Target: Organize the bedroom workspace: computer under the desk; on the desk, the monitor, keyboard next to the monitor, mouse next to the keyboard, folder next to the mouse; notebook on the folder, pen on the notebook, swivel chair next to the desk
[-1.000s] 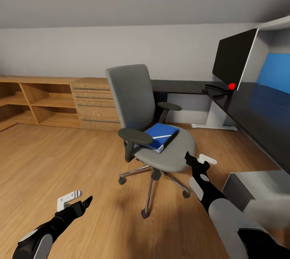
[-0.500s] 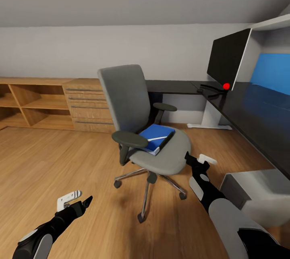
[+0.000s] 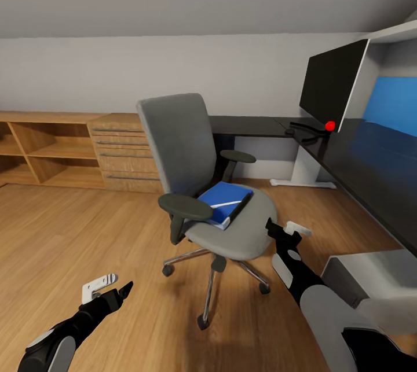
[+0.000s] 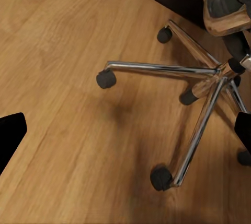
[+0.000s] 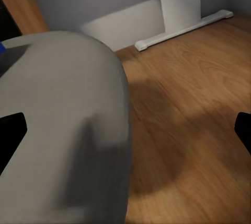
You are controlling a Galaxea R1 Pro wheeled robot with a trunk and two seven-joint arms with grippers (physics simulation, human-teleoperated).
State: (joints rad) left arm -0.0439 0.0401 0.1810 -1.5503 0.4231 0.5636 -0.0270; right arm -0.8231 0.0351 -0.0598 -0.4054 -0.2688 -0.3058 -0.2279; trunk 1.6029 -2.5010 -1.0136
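Early Stage: Folder on Chair, Worktop Mostly Bare

Plainly, little of the job is complete. The monitor [image 3: 335, 89] stands upright on the black worktop [image 3: 370, 164], its red dot at the lower corner, so that requirement appears met. The swivel chair [image 3: 205, 187] sits on the wood floor [image 3: 75, 233] near the worktop, apart from it, with its chrome base [image 4: 209, 78] and casters close to the left arm. On its grey seat lies the blue folder [image 3: 223, 204], with a thin white stick, probably the pen [image 3: 225, 204], resting across its cover. I cannot tell whether the notebook lies with them. A grey box [image 3: 365, 279] sits on the floor by the worktop's near edge; I judge it may be the computer, but cannot confirm this.

Outstanding, in my judgement: moving the folder to the worktop, stacking notebook and pen, placing keyboard and mouse, and drawing the chair in.

Both end effectors are empty with fingers apart. The right end effector [image 3: 288, 232] hovers just beside the seat's front edge; the left end effector [image 3: 107, 288] hangs low over the floor, near the chair's base.

No brand, label or legible writing is seen on any item.
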